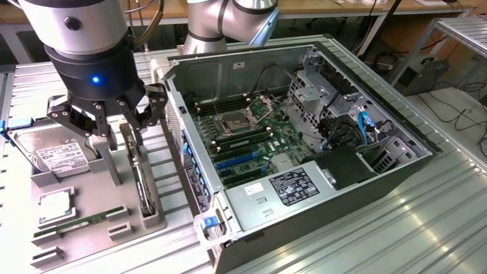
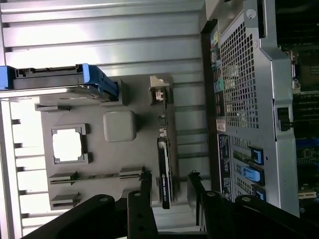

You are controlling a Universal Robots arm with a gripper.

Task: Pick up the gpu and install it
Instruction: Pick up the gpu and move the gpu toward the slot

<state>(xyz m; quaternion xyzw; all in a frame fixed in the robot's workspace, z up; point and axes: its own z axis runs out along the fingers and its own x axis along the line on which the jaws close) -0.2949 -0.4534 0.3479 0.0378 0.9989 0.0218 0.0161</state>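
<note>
We see gripper (image 1: 113, 127) partly open, holding nothing, hovering over gray tray (image 1: 156, 222). Gpu (image 1: 141, 180) stands on edge in tray slot, near hard drive (image 1: 57, 154). Wrist view: fingers (image 2: 145, 191) either side of gpu. Open computer case (image 1: 228, 74) at exterior view's right.

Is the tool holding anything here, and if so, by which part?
Nothing is held. The tool is open over the gpu, which stands on edge in the grey tray.
</note>
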